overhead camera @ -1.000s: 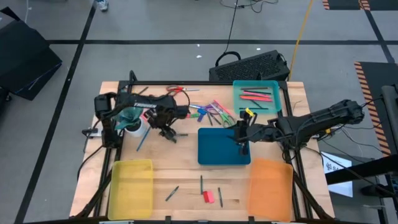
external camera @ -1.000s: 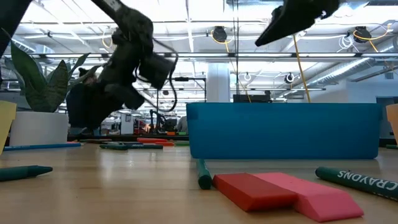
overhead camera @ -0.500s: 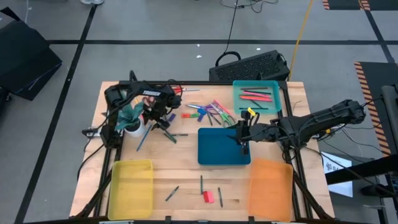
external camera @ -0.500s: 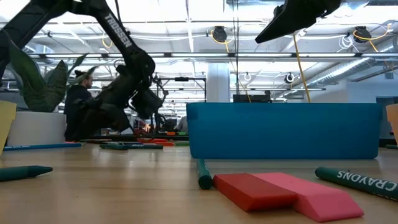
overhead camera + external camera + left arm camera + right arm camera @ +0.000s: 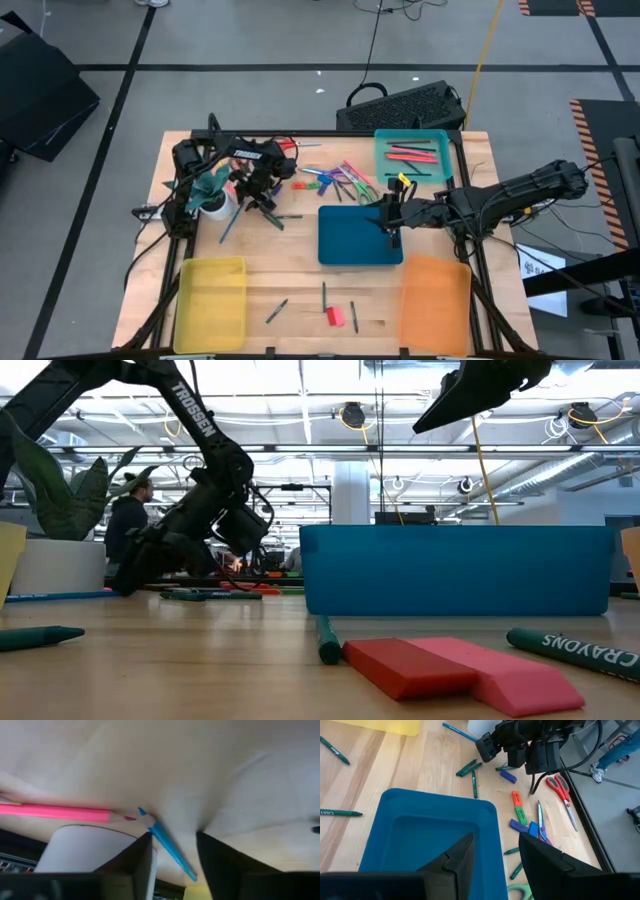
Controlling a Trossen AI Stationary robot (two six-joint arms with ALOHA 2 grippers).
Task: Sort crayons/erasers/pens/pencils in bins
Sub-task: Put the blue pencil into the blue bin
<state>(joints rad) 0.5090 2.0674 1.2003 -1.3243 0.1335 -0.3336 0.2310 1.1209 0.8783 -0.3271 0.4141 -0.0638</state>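
Note:
My left gripper (image 5: 172, 835) is open and low over the table's far left, beside a white cup (image 5: 213, 207). A blue pencil (image 5: 170, 847) lies on the wood between its fingers, and whether they touch it I cannot tell. A pink pencil (image 5: 60, 812) lies beside it. My right gripper (image 5: 495, 840) hangs open with nothing in it over the right part of the dark blue bin (image 5: 350, 240). A red eraser and a pink one (image 5: 460, 670) lie flat near the front edge. The yellow bin (image 5: 210, 300), the orange bin (image 5: 435, 300) and the teal bin (image 5: 412, 150) stand at the corners.
A pile of pens, crayons and small erasers (image 5: 335, 180) lies between the arms, with scissors (image 5: 560, 790) by the far edge. Green crayons (image 5: 470, 770) lie left of the dark blue bin. The teal bin holds red pens. A person (image 5: 130, 510) stands beyond the table.
My left gripper has drawn back toward the table's left and far edge and sunk close to the table, beside the white cup. My right gripper has kept still over the dark blue bin.

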